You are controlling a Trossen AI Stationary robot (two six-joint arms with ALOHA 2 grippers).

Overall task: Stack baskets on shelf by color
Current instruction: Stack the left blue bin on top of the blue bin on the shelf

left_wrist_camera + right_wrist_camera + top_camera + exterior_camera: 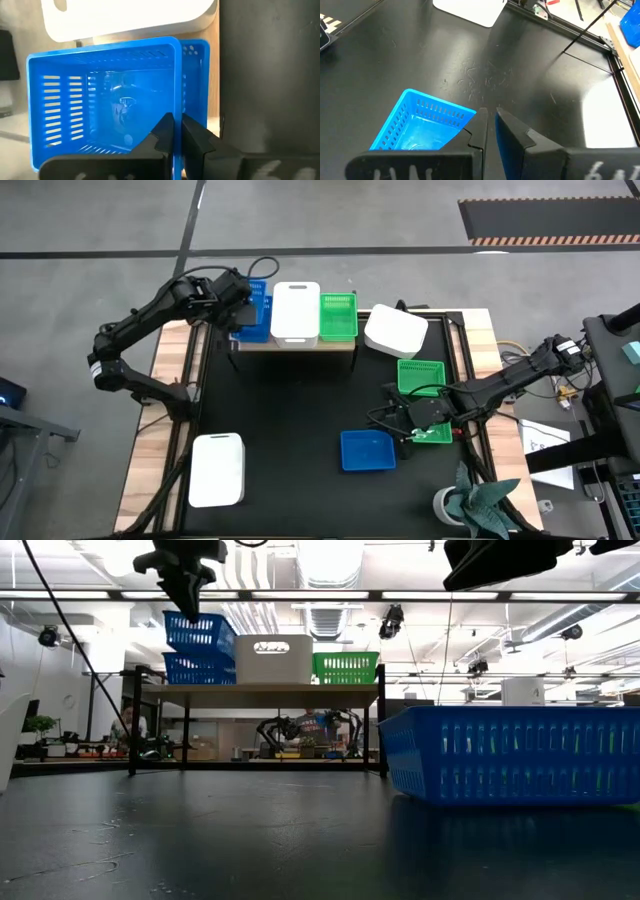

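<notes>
you're in the middle of the blue stack: the left gripper (174, 131) sits at about eleven o'clock on the table, over the shelf (296, 344), its fingers pinched together on the near wall of the upper blue basket (107, 102), which rests a little askew in the blue basket beneath it (196, 52) at the shelf's left end. beside them stand the white basket on the shelf (295, 311) and then the green basket on the shelf (338, 315). your next move there is probably to let go and lift clear without dragging the stack sideways. the right gripper (489, 131) is at about four o'clock, nearly clenched, and it holds nothing, above the loose blue basket (367, 450) on the black tabletop (290, 410); in the right wrist view that basket lies clear of the fingers. that basket would have to travel to eleven o'clock. two green baskets (422, 376) lie just beside it at three o'clock, one white basket (395, 331) at one o'clock and another white basket (217, 470) at seven o'clock, all unsorted.
</notes>
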